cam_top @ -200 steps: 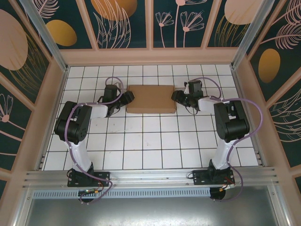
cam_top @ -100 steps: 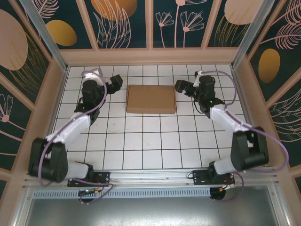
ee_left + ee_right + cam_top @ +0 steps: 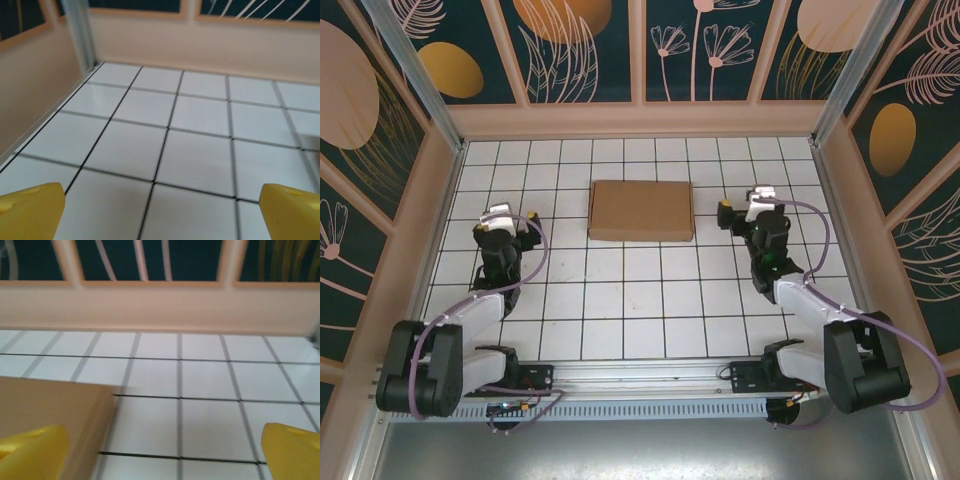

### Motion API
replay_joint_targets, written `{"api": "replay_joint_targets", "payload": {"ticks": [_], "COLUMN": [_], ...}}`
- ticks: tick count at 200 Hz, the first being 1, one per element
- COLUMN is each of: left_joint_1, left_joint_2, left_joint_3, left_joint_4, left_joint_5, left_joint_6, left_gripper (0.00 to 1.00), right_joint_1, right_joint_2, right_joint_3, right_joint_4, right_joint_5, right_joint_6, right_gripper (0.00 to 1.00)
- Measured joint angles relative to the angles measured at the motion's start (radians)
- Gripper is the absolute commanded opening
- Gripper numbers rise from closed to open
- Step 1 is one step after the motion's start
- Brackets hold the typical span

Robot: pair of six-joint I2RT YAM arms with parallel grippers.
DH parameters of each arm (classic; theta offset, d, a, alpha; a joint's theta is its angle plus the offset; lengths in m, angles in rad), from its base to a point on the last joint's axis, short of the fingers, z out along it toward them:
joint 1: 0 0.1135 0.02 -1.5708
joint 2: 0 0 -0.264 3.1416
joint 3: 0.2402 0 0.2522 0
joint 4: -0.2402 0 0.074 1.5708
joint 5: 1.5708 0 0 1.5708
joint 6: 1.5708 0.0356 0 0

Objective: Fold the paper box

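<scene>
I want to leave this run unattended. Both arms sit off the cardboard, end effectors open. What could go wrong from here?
1. The paper box lies loose on glossy tiles with nothing bracing it; a push from one side would likely slide it rather than crease it.
2. The right end effector sits close beside the box's edge, the left end effector farther off; uneven contact may skew it.

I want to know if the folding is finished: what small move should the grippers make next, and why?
Probably just retract both to rest rather than reach in again. The box lies closed, a plain rectangle with no flap sticking out. The left gripper and right gripper are open, empty and apart from it, so nothing seems left to press or tuck.
</scene>
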Motion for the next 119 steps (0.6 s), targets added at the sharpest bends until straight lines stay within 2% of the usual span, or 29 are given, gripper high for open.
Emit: {"api": "replay_joint_targets", "payload": {"ticks": [41, 74, 86, 119], "left_joint_1": [0.022, 0.024, 0.031, 0.075], "left_joint_2": [0.112, 0.273, 0.303, 0.309], "left_joint_3": [-0.112, -0.118, -0.111, -0.064], "left_joint_4": [0.265, 0.494, 0.497, 0.497], "left_joint_5": [-0.041, -0.042, -0.018, 0.052], "left_joint_6": [0.019, 0.031, 0.035, 0.037], "left_gripper": [0.99, 0.99, 0.99, 0.99], "right_joint_1": [-0.165, -0.225, -0.232, -0.28], "right_joint_2": [0.078, 0.319, 0.375, 0.381], "right_joint_3": [-0.174, -0.293, -0.292, -0.225], "right_joint_4": [0.241, 0.593, 0.632, 0.65], "right_joint_5": [-0.047, -0.127, -0.158, -0.244], "right_joint_6": [0.02, 0.034, 0.037, 0.055], "right_gripper": [0.99, 0.99, 0.99, 0.99]}}
